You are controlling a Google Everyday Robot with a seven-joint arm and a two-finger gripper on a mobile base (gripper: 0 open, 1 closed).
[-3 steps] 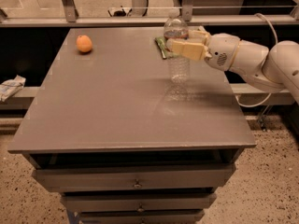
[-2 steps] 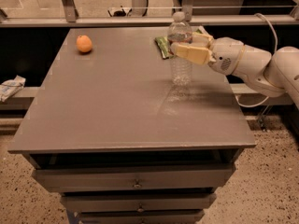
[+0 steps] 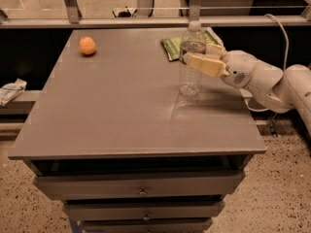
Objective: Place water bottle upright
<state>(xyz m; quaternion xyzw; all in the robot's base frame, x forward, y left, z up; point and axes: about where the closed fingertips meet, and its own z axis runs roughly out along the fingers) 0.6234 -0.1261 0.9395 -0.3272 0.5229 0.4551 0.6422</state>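
Observation:
The water bottle (image 3: 190, 76) is clear and ribbed, with a white cap and a thin label band. It stands upright at the right middle of the grey table (image 3: 112, 110), and its base looks down on the tabletop. My gripper (image 3: 201, 57) reaches in from the right and is shut on the water bottle around its upper half. One tan finger (image 3: 206, 65) lies across the front of the bottle and the other sits behind it. The white arm (image 3: 262, 79) runs off to the right.
An orange fruit (image 3: 87, 45) lies at the table's far left. A green packet (image 3: 171, 46) lies at the back, just behind the bottle. A metal rail (image 3: 146, 21) runs behind the table. Drawers (image 3: 141, 188) sit below the top. A white rag (image 3: 10, 90) lies left of the table.
The bottle, held in my gripper, has come down and slightly right until its base meets the tabletop. The arm moved down with it.

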